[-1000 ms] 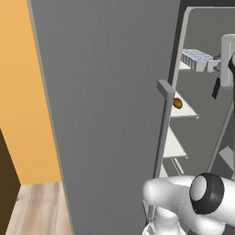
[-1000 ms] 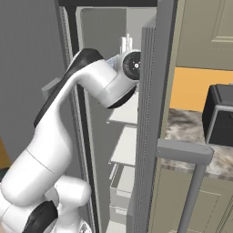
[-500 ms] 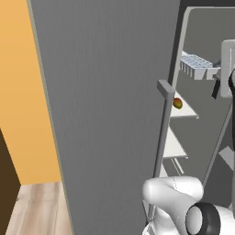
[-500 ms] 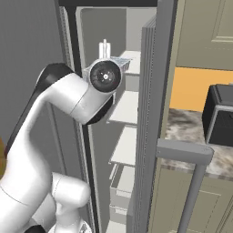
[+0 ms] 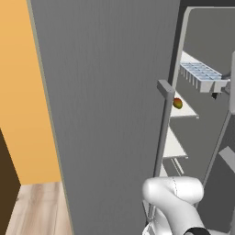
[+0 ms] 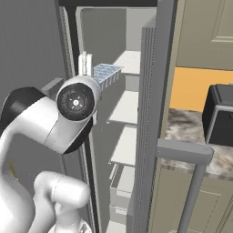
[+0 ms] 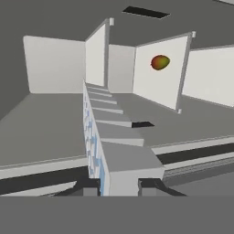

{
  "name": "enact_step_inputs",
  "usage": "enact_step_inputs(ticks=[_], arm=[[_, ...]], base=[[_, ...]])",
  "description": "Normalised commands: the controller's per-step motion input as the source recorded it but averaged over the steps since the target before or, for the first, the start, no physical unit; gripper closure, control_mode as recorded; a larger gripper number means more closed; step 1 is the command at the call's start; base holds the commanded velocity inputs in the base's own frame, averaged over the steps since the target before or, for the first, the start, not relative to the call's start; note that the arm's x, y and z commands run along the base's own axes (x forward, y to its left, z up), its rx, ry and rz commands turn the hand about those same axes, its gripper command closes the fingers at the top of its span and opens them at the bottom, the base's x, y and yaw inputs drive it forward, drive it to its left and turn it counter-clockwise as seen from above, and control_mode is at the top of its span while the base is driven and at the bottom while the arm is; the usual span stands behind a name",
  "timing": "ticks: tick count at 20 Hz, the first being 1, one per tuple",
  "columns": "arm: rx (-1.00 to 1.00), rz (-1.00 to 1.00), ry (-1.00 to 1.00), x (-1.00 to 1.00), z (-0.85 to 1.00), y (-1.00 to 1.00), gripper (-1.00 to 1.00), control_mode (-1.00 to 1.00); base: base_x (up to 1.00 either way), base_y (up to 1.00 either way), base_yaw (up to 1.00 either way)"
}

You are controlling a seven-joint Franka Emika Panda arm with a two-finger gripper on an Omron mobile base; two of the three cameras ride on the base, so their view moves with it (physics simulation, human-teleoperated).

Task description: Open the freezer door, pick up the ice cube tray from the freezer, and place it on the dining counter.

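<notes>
Ice cube tray [image 5: 199, 75] is clamped at its near end between the narrowly set fingertips of the gripper [image 7: 118, 185], held level in mid-air in front of the freezer [image 6: 113, 41] opening, clear of the white shelves [image 6: 125, 108]. In the hand view the tray [image 7: 107, 151] runs edge-on away from the fingertips [image 7: 89, 184], its pale blue compartments showing along one side. In the right base view its far end [image 6: 106, 73] sticks out beyond the arm's round joint, level with the top shelf's front edge. The freezer door [image 5: 105, 114] is swung wide open, its vertical bar handle [image 5: 161, 137] standing in front of the counter. A small red-and-yellow fruit [image 5: 177, 103] sits near the front edge of the second shelf, below the tray and apart from it. The dining counter [image 6: 182, 132] shows at the right, with a black appliance [image 6: 220, 113] standing on its granite top.
</notes>
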Motion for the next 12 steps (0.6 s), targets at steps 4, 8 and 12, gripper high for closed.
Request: enact_step_inputs(ticks=[4,8,12], arm=[[0.0,0.0,0.0,-0.7,0.0,0.01,1.0,-1.0],[0.0,0.0,0.0,-0.69,0.0,0.04,1.0,-1.0],[0.0,0.0,0.0,-0.66,0.0,0.2,1.0,-1.0]], base=[[0.0,0.0,0.0],[0.0,0.0,0.0],[0.0,0.0,0.0]])
